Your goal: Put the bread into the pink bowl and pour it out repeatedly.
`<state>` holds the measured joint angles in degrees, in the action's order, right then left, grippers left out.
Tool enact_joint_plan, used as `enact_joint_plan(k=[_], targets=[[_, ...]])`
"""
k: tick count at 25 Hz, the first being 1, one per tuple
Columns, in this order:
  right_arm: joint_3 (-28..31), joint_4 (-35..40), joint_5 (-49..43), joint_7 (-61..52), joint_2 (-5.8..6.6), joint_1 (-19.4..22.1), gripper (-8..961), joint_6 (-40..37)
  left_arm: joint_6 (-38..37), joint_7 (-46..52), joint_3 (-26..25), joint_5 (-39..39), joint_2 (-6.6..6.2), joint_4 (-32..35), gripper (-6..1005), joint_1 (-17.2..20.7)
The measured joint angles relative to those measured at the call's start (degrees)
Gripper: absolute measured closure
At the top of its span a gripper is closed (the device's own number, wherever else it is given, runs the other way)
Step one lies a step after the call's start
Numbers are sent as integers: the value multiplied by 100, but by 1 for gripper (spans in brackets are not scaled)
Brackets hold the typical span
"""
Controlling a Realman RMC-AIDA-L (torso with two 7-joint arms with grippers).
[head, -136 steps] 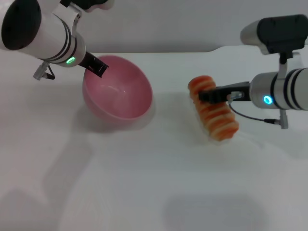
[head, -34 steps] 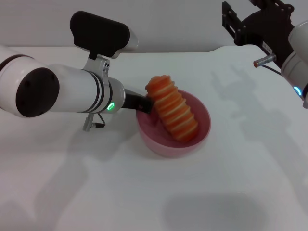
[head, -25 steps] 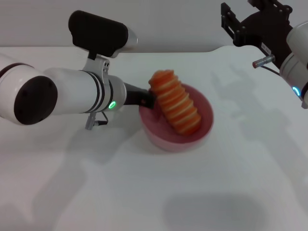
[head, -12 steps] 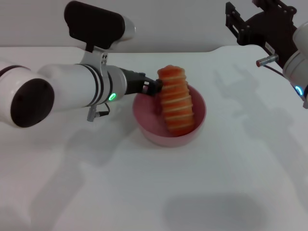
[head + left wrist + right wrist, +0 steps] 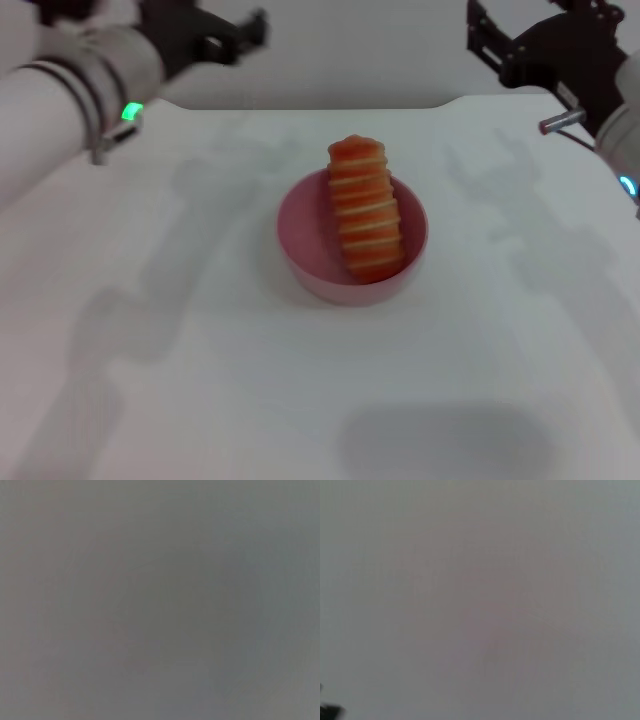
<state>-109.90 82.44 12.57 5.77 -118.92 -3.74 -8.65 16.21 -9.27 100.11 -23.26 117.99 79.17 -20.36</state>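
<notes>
The pink bowl (image 5: 300, 245) stands upright in the middle of the white table. The bread (image 5: 365, 215), orange-red with pale stripes, lies in it lengthways, its far end sticking up over the bowl's far rim. My left gripper (image 5: 240, 35) is raised at the far left, well clear of the bowl, open and holding nothing. My right gripper (image 5: 490, 50) hangs high at the far right, open and empty too. Both wrist views show only a blank grey surface.
The white table (image 5: 320, 400) spreads around the bowl, with its far edge (image 5: 330, 106) just behind it. Arm shadows fall on the table at the left and right of the bowl.
My left gripper has let go of the bowl's rim and pulled up and away to the far left. The bowl and bread have settled upright. The right arm rose and stayed up.
</notes>
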Motion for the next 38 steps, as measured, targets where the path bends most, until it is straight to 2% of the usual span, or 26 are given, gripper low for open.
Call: enact_joint_plan(k=[3, 7, 8, 12, 15, 18, 23, 27, 38], targets=[[14, -332, -81, 15, -8, 144, 209, -847, -642, -89, -135, 47, 0, 12, 192, 293], [51, -1028, -30, -14, -35, 379, 177, -2294, -1954, -211, -160, 56, -6, -352, 192, 768], [88, -1411, 185, -32, -31, 417, 177, -2804, -2324, -220, -149, 57, -7, -524, 192, 873], [189, -1855, 586, -33, -20, 435, 177, -2990, -3030, -65, -71, 7, -3, -1006, 192, 1148], [262, -2264, 783, -33, -13, 432, 177, -3073, -3531, 319, 171, -4, 2, -1336, 192, 1378], [309, -2580, 811, -36, -11, 403, 177, -3169, -4480, 741, 484, -8, 29, -1890, 191, 1554], [467, -2791, 819, -339, 8, 461, 177, -3216, -5430, 1012, 864, -11, 35, -2555, 191, 1642], [496, -2904, 800, -512, 10, 473, 177, -3216, -5580, 984, 1018, -5, 14, -2690, 191, 1619], [446, -3060, 779, -628, 21, 283, 177, -3223, -5653, 963, 1038, 171, -13, -2748, 197, 1623]])
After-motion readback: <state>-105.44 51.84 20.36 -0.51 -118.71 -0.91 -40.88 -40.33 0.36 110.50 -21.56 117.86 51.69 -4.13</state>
